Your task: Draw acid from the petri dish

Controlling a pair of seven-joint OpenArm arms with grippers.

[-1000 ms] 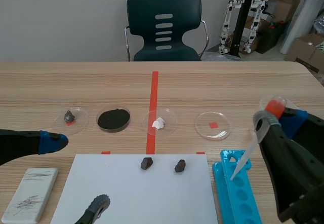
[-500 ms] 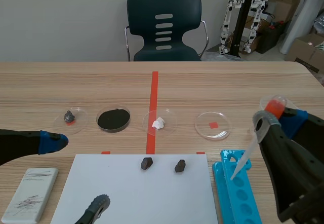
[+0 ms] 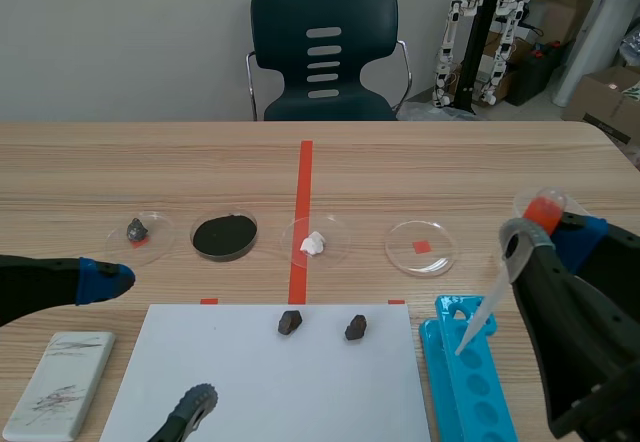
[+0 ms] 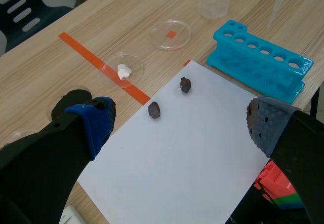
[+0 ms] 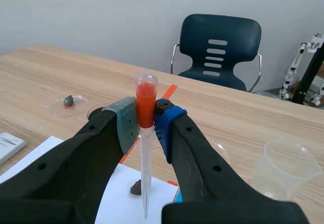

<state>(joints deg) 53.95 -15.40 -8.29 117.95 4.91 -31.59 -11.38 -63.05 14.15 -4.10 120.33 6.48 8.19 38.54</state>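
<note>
The pipette is clamped at its orange bulb between the right fingers, while the left fingers are spread apart and empty. The clear petri dish is set on the tabletop ahead and left of the right fingers, well apart. The approach is judged in hand, and the tip must next be lowered into the dish.

Plain pale wall at the back w/ a dark teal plastic chair, slotted backrest and metal legs, at the far edge of the light wood-grain tabletop. Far-right corner is cluttered: black pole, small white robot figures beside it, cardboard boxes and a white pedestal on a pale floor. Light soft & even.
</note>
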